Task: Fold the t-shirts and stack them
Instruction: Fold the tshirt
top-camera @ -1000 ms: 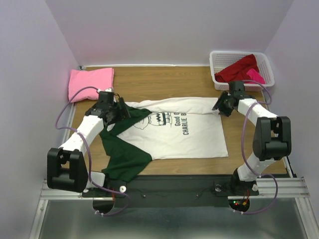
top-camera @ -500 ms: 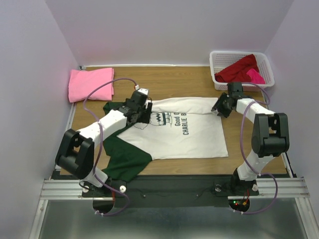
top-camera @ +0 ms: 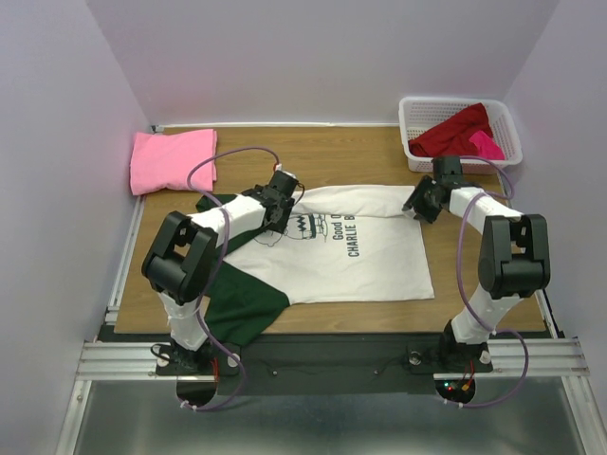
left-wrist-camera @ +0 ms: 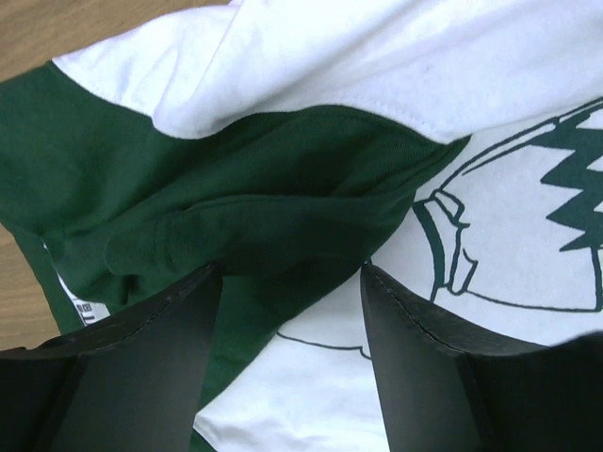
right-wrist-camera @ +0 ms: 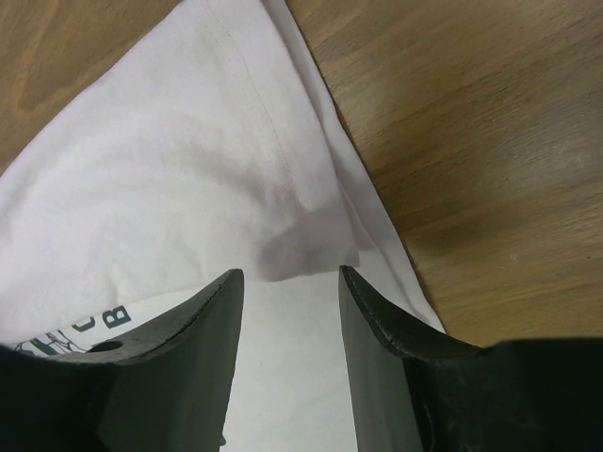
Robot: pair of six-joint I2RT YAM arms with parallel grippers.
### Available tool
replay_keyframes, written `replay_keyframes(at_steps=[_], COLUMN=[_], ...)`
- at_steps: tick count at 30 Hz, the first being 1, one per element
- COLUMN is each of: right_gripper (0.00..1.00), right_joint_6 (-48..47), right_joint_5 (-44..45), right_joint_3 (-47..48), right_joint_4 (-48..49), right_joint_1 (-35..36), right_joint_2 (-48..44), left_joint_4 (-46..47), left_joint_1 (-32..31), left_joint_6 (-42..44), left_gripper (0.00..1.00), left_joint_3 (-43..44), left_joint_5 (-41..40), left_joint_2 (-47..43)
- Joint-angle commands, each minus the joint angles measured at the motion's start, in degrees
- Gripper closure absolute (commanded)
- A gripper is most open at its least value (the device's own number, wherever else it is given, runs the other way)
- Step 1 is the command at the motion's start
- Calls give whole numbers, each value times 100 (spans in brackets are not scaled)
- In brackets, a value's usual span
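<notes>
Lying flat and print-up on the table [top-camera: 379,156], the white tee [top-camera: 351,251] is seen from above, with its green sleeve [top-camera: 237,303] spread toward the near edge. A folded pink tee [top-camera: 173,159] is noted at the far left corner. A red tee [top-camera: 455,131] and a magenta tee [top-camera: 486,144] are heaped in the basket [top-camera: 417,109]. The left gripper [top-camera: 282,194] is seen at the white tee's left end and the right gripper [top-camera: 417,204] at its far right corner.

Left wrist: the jaws are held wide, with a green fold [left-wrist-camera: 236,188] lying between them, not clamped.

Right wrist: a pucker of white hem lies between half-closed jaws, not clamped.
</notes>
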Motion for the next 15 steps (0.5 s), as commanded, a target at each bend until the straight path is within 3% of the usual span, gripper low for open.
replay_keyframes(at_steps=[1, 8, 15], right_gripper=[49, 49, 52], right_joint_6=[38, 82, 64], right_joint_5=[127, 215, 382], right_joint_3=[-49, -40, -67], right_joint_4=[234, 269, 296], right_joint_1=[-45, -45, -45], right_joint_2=[124, 150, 150], left_joint_4=[-8, 115, -43], left_joint_1=[-11, -3, -12], left_joint_6=[127, 171, 197], left_gripper=[28, 34, 60], left_joint_3=[269, 260, 410], left_joint_5=[-168, -212, -247], left_joint_2=[97, 325, 308])
